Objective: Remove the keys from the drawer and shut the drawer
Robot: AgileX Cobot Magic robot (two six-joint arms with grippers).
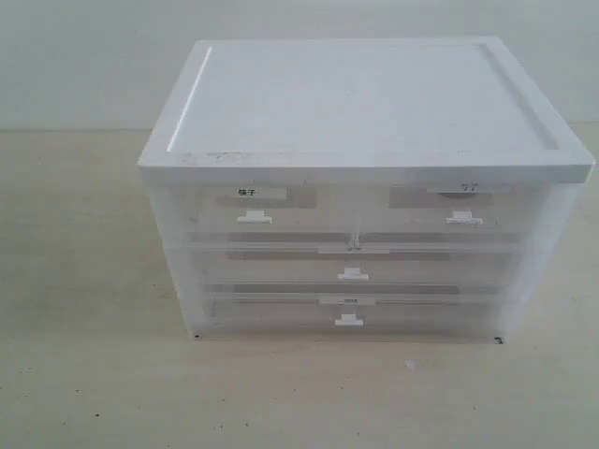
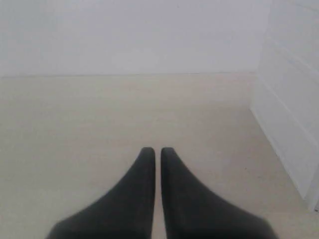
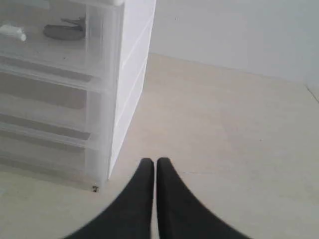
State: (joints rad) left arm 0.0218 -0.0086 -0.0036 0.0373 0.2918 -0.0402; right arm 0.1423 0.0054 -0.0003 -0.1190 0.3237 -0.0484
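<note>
The drawer (image 1: 449, 208) is the upper right half-width one of a translucent white cabinet (image 1: 365, 103). It is pushed in, with a small white tab handle (image 1: 463, 219) and a greyish label. A dim dark shape (image 3: 62, 31) shows through its front, also faintly in the exterior view (image 1: 460, 190); it may be the keys, but it is too blurred to tell. My left gripper (image 2: 155, 152) is shut and empty over the bare table, left of the cabinet. My right gripper (image 3: 151, 162) is shut and empty near the cabinet's front right corner. Neither gripper shows in the exterior view.
The upper left half-width drawer (image 1: 253, 208) has a white label with black characters. Two full-width drawers (image 1: 351, 267) sit below, all pushed in. The cabinet's side wall (image 2: 291, 104) stands to one side of my left gripper. A pale wall rises behind the beige table (image 1: 84, 374).
</note>
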